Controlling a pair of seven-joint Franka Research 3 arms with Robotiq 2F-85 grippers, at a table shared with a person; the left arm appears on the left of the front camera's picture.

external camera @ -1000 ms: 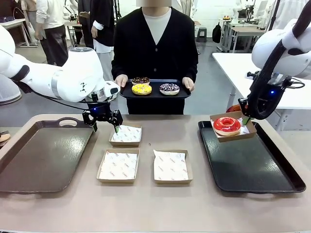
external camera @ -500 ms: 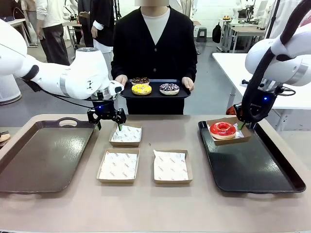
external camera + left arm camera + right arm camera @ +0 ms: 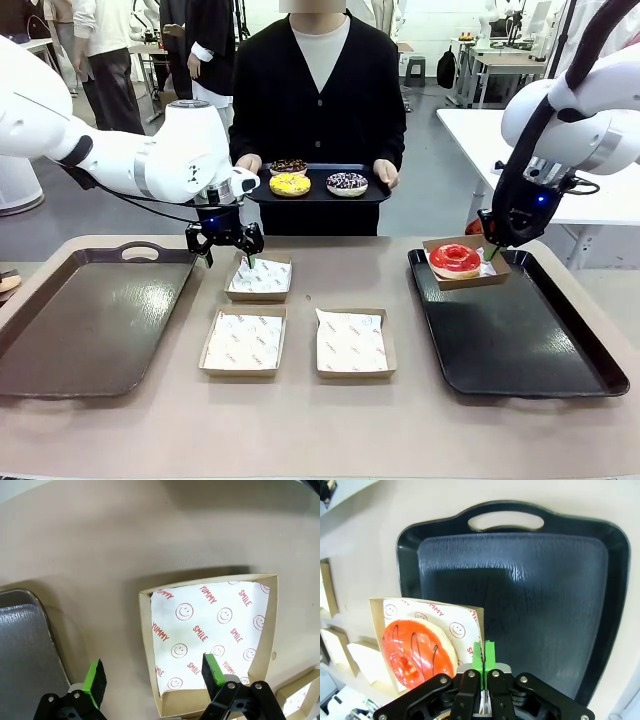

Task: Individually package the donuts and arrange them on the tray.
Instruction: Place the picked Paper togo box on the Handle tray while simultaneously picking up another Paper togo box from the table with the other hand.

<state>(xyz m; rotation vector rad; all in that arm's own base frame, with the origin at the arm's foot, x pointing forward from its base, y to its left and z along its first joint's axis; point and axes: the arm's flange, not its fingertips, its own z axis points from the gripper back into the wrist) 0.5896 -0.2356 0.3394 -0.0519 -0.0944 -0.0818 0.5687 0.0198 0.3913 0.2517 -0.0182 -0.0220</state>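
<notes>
A red-glazed donut lies in a brown cardboard box, and my right gripper is shut on the box's wall. The box hangs low over the far left corner of the black tray. In the right wrist view the green pads pinch the box wall beside the donut, over the tray. My left gripper is open above the left edge of an empty lined box, whose paper shows beside the gripper. The person holds a small tray with yellow, sprinkled dark and chocolate donuts.
A large brown tray lies at the table's left. Two more empty lined boxes sit side by side near the table's middle. The person stands at the far edge, holding their tray over it.
My right gripper has carried the boxed red donut up-picture and a little left, toward the black tray's far left corner. My left gripper has shifted slightly right, toward the empty box.
</notes>
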